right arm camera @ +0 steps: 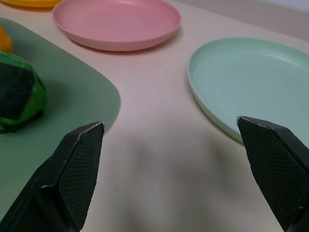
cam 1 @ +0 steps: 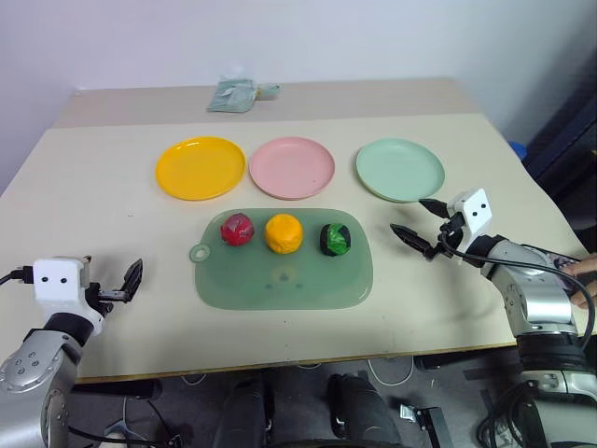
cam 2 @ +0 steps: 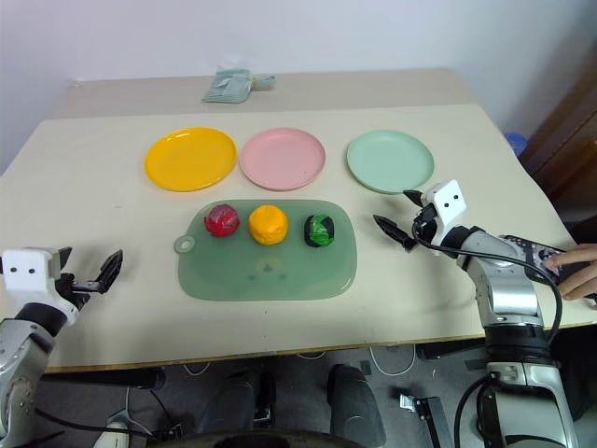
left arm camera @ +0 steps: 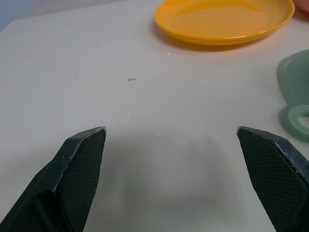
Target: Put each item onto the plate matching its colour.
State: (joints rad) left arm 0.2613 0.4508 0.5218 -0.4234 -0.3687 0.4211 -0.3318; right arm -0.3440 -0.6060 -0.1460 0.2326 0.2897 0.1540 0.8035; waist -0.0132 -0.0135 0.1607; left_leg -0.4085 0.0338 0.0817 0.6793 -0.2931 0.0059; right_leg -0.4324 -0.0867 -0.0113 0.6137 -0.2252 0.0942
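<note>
Three lumps lie in a row on a translucent green mat (cam 1: 280, 280): a red item (cam 1: 237, 229), an orange-yellow item (cam 1: 284, 233) and a green item with black patches (cam 1: 335, 239). Behind the mat stand a yellow plate (cam 1: 200, 168), a pink plate (cam 1: 291, 167) and a mint green plate (cam 1: 399, 169). My right gripper (cam 1: 418, 222) is open, empty, just right of the mat, pointing toward the gap between the pink and mint green plates. My left gripper (cam 1: 126, 283) is open and empty over bare table at the near left, well away from the mat.
A small pale green packet (cam 1: 238, 94) lies at the table's far edge. A person's hand (cam 1: 584, 275) shows at the right edge, beyond my right arm. The mat's ring handle (left arm camera: 299, 121) points toward my left gripper. The table's front edge runs close to both arms.
</note>
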